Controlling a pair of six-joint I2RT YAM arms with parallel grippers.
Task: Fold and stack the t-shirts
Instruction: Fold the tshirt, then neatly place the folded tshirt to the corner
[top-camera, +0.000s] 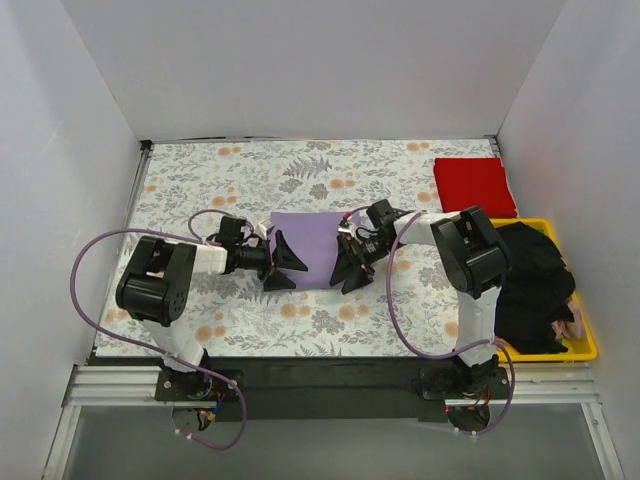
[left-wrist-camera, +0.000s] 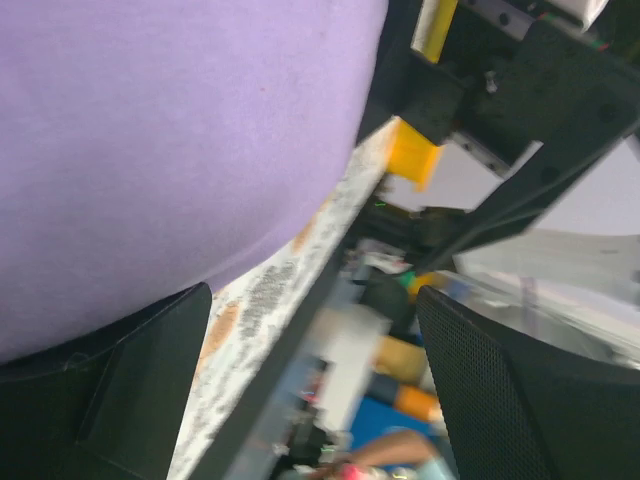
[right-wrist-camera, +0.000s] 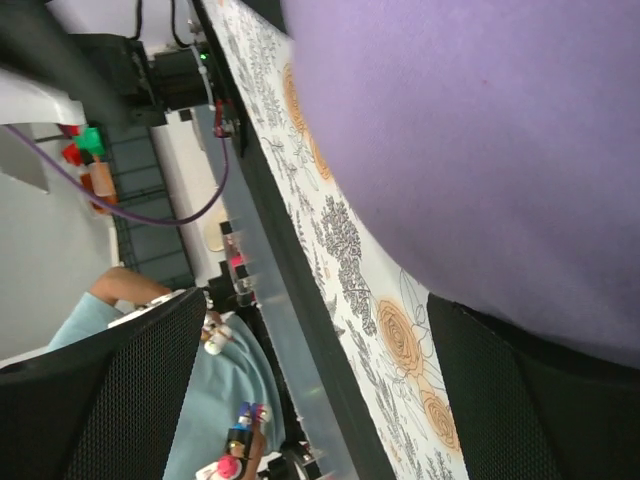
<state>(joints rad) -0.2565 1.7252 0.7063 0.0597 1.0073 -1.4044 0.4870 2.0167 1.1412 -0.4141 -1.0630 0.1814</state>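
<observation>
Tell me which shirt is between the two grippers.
The purple shirt, lying mid-table between the left gripper and right gripper. The red shirt lies folded at the far right corner, away from both.

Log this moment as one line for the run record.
lavender t-shirt: flat, mid-table | left gripper: open at its left edge | right gripper: open at its right edge | red t-shirt: folded, far right

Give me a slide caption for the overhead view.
Open left gripper and right gripper flank a lavender t-shirt on floral cloth; a folded red t-shirt lies far right, beyond the yellow tray.
</observation>
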